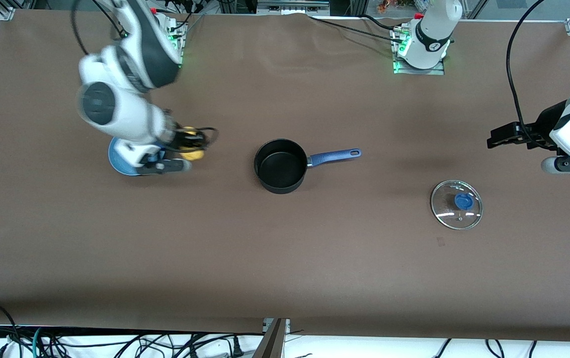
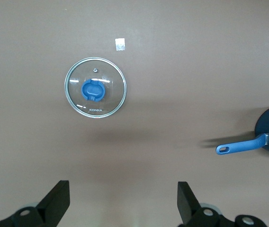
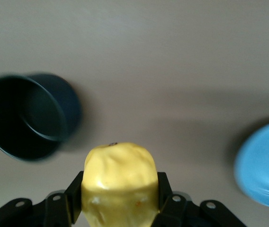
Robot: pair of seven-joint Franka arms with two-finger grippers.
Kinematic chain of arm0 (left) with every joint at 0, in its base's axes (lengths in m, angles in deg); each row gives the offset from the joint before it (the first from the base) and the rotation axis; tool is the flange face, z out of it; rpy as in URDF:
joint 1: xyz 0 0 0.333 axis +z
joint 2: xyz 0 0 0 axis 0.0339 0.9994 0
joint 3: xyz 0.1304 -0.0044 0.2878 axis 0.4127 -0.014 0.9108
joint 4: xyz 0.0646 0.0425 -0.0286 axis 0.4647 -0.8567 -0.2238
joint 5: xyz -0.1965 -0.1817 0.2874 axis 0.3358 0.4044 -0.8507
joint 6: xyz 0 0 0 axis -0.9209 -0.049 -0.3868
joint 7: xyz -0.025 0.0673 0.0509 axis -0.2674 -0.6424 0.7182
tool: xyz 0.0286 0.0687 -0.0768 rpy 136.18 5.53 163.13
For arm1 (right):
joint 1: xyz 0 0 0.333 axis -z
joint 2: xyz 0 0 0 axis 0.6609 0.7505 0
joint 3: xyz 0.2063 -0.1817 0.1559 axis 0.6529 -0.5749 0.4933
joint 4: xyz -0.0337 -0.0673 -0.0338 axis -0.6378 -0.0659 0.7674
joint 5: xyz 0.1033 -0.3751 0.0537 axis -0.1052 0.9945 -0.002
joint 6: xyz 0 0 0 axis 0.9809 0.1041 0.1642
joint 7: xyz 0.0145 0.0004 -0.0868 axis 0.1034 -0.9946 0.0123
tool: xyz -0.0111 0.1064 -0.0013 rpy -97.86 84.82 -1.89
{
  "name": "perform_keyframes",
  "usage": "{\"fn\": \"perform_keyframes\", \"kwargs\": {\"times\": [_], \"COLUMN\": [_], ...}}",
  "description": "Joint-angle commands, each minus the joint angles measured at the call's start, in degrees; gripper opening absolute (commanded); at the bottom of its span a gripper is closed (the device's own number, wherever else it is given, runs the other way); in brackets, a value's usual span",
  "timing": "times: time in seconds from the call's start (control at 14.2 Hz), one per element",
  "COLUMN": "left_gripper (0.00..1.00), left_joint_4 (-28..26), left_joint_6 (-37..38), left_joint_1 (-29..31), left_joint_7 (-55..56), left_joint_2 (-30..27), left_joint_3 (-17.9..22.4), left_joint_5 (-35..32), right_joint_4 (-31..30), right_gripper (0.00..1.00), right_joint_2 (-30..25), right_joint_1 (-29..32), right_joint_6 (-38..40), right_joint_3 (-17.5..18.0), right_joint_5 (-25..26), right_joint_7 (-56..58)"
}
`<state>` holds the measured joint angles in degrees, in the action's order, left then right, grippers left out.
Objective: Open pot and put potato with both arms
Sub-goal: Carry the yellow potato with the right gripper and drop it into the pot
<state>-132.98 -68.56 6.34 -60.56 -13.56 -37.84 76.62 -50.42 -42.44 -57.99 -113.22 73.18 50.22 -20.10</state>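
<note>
Pot [image 1: 281,166]: you see it uncovered and empty near the middle of the tabletop, its blue handle [image 1: 335,156] pointing toward the left arm's end. In the right wrist view the pot [image 3: 28,116] shows as a dark open bowl on the brown cover.

Lid [image 1: 456,204]: your glass lid with the blue knob lies flat on the table, well apart from the pot, toward the left arm's end and a little nearer the front camera's edge than the pot. In the left wrist view the lid [image 2: 95,93] sits beside a small pale tag [image 2: 120,45] on the cover.

Potato [image 1: 191,143]: you have it off the table, held in the right gripper toward the right arm's end, beside the blue plate. The right wrist view shows the potato [image 3: 121,184] yellow and lumpy, filling the space between the two pads.

Right gripper [image 1: 185,144]: its fingers are closed against both sides of the potato, up in the air just beside the plate.

Left gripper [image 1: 501,136]: you find it raised near the table edge at the left arm's end, with nothing in it. In the left wrist view the left gripper [image 2: 122,201] has its fingers spread wide apart, over bare cover.

Blue plate [image 1: 118,160]: it rests under the right arm's wrist, partly hidden by it; the plate [image 3: 263,165] shows its rim in the right wrist view.
</note>
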Motion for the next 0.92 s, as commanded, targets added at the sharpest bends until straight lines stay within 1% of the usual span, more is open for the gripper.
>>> {"fn": "perform_keyframes", "kwargs": {"times": [0.0,0.14,0.35,0.56,0.85], "left_gripper": [1.00,1.00,1.00,1.00,1.00], "left_joint_4": [0.9,0.9,0.9,1.0,0.9], "left_joint_6": [1.0,1.1,1.1,1.0,1.0], "left_joint_1": [0.0,-0.1,-0.1,0.0,-0.1], "left_joint_7": [0.5,0.5,0.6,0.7,0.8], "left_joint_2": [0.2,0.2,0.1,0.0,-0.1], "left_joint_3": [0.2,0.1,-0.1,-0.2,-0.2], "left_joint_5": [-0.6,-0.7,-3.2,-3.2,-2.7], "right_joint_4": [8.3,11.0,11.6,11.9,12.1], "right_gripper": [0.15,0.15,0.15,0.15,0.15], "right_joint_2": [10.2,14.9,19.1,22.4,25.1], "right_joint_1": [-5.6,-9.8,-13.0,-14.3,-15.7], "right_joint_6": [-5.1,-10.0,-14.8,-19.5,-22.1], "right_joint_3": [-0.4,-0.6,-0.7,-0.7,-0.7], "right_joint_5": [-0.4,0.1,1.1,1.0,1.2], "right_joint_7": [-9.1,-14.1,-18.7,-19.1,-19.9]}}
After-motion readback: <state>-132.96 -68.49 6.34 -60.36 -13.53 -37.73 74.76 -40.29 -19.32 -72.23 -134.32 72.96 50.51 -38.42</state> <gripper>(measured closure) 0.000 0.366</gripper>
